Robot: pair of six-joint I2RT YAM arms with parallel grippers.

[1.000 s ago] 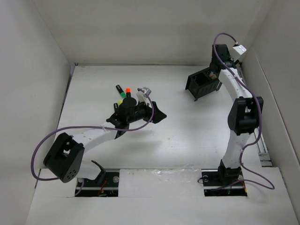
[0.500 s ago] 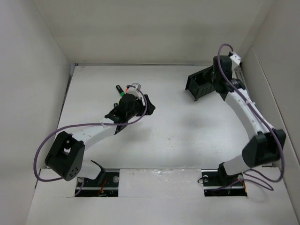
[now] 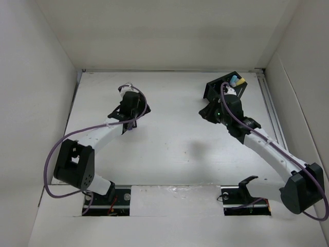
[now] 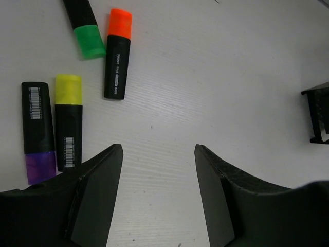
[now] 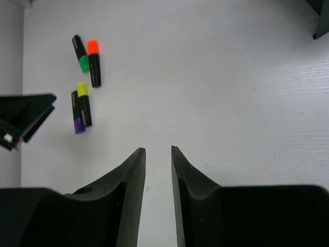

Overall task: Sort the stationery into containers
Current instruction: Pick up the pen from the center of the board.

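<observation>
Yellow-capped black plastic highlighter (image 4: 69,122) and purple-capped highlighter (image 4: 38,133) carry barcode stickers (image 4: 34,95); orange-capped highlighter (image 4: 117,54) print unreadable. Left pincer (image 4: 158,150) spread, right pincer (image 5: 158,151) barely parted, both empty.

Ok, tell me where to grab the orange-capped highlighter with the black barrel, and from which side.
I'd take the orange-capped black highlighter by its barrel's middle, from above, left pincer closing across its width. It lies flat on the white table, and the green-capped marker crowds its cap end, while the barrel's right side is free.
</observation>
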